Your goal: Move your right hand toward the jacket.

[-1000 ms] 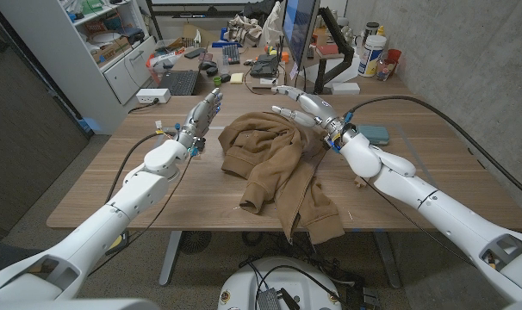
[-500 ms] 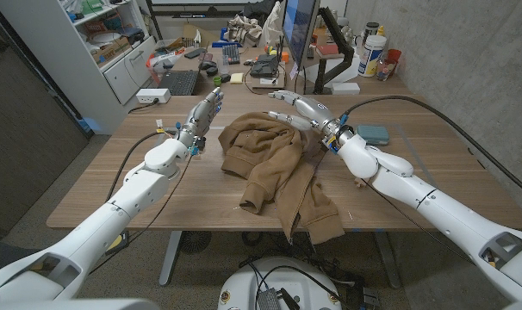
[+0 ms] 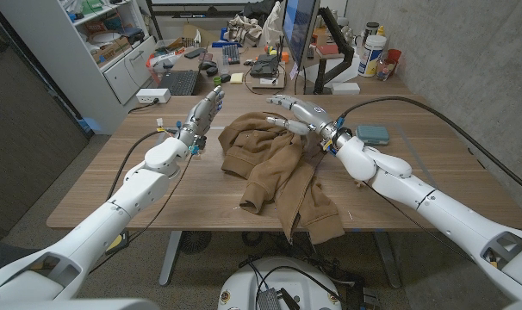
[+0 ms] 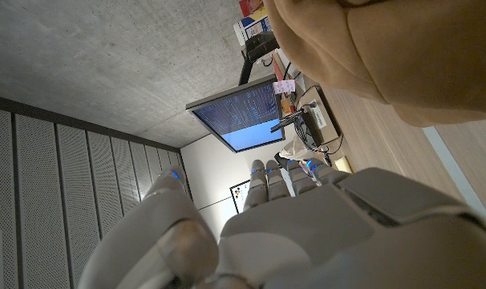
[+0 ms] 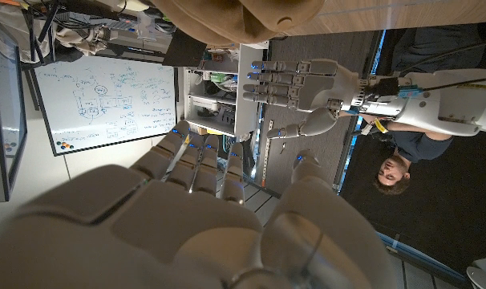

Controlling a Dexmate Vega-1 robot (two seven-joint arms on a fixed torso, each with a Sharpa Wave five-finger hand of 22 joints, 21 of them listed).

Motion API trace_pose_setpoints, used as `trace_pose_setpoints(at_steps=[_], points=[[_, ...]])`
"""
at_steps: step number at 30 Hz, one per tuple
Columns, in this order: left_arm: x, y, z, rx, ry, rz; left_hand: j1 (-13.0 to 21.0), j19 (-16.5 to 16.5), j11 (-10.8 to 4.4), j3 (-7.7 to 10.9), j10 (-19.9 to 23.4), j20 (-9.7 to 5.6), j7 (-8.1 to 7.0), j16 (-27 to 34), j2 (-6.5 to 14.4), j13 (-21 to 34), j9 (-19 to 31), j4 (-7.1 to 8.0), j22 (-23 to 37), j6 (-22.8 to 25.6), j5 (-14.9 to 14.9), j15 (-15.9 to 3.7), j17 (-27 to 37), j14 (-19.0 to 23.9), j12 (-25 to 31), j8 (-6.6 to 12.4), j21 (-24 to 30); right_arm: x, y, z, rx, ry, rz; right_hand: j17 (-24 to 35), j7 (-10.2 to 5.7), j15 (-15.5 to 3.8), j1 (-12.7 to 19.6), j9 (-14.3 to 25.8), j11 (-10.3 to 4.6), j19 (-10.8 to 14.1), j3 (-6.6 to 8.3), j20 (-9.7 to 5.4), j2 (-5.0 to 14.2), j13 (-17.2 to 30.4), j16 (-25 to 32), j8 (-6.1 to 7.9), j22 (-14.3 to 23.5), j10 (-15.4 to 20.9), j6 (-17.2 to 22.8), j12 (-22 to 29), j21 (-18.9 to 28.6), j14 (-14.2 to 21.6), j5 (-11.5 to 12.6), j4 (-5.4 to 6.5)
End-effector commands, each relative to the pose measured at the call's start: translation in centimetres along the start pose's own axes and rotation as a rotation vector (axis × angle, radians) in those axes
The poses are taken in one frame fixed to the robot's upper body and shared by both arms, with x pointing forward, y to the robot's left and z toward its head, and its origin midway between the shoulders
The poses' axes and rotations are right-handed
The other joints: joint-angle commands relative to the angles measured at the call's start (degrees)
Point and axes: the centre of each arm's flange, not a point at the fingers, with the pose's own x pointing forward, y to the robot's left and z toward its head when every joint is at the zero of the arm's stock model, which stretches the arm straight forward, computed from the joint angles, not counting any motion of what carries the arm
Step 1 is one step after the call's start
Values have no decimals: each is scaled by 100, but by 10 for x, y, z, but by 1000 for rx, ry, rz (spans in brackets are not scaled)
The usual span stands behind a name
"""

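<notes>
Head view: right hand (image 3: 297, 112), fingers spread and empty, over jacket (image 3: 274, 164); left hand (image 3: 205, 112) likewise empty. Right wrist view adds a person (image 5: 403, 160), partly cut off.

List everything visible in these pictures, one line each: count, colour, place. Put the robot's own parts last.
jacket: one, brown, crumpled mid-table, hanging over the near edge.
case: one, teal, on the table right of the jacket.
table: one, wooden.
monitor: one, lit screen, behind the table.
keyboard: one, black, on the rear desk.
whiteboard: one, white.
person: one, dark top.
left hand: white, fingers extended, left of the jacket.
right hand: white, open above the jacket's far part.
</notes>
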Motion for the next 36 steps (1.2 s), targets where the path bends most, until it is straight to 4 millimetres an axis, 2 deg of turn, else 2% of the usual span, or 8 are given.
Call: trace_pose_setpoints(at_steps=[1,36], points=[[-1,-4,5,1,-10,-2,34,-56,-34,-10,4,-7,13,10,46,9,25,-9,20,15,-21,8,18,-45,8,4,-5,-4,6,2,-52,-4,29,17,-1,-16,-24,12,-37,-35,-20,11,-28,12,4,30,20,27,1,18,-28,9,22,2],[1,-4,4,-38,-20,-8,51,-78,-39,-46,7,-19,14,11,65,9,25,-4,19,24,-28,9,18,-58,11,3,-2,-5,33,-8,-120,23,121,13,-31,-50,-64,12,-88,-60,-44,-12,-39,12,11,46,19,114,37,54,-25,32,36,11]])
